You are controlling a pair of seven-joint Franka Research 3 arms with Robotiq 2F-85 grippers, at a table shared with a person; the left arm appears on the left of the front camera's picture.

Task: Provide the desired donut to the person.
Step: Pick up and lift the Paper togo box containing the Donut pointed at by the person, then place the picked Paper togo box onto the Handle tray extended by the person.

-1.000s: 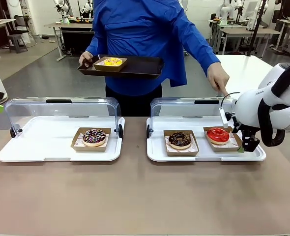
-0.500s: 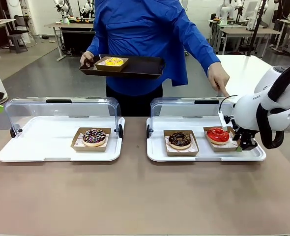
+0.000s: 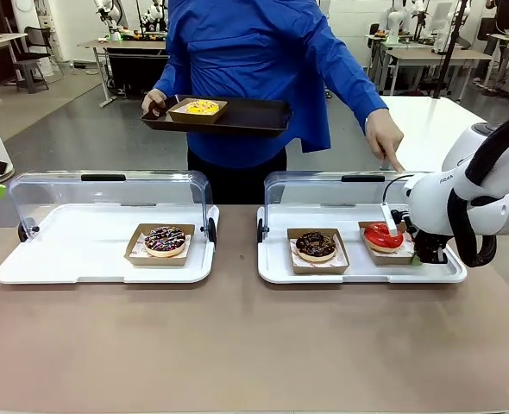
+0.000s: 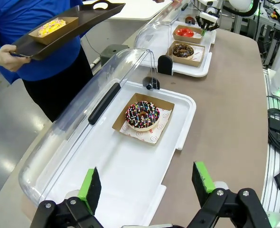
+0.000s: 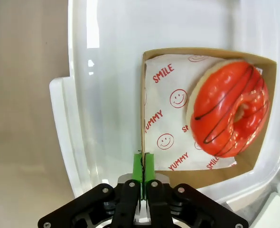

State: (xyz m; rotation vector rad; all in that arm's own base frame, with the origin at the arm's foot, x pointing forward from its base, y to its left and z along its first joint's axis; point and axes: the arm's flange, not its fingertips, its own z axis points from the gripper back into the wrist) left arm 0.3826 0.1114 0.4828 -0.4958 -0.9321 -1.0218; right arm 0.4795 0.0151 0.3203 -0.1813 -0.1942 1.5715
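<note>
The red donut (image 5: 230, 109) is seen in its cardboard box (image 5: 149, 142), still flat on the right-hand white tray (image 3: 358, 272). The right pincer (image 5: 143, 166) is clamped on the box's near wall, the donut just beyond. The left pincer (image 4: 148, 183) is held wide open, empty.

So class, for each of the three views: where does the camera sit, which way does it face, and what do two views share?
Front: between the arms, facing the person; right gripper shows.
Left wrist: above the left tray, open left gripper at bottom.
Right wrist: straight down; right gripper shut on the red donut's box.
Shared: the red donut.
</note>
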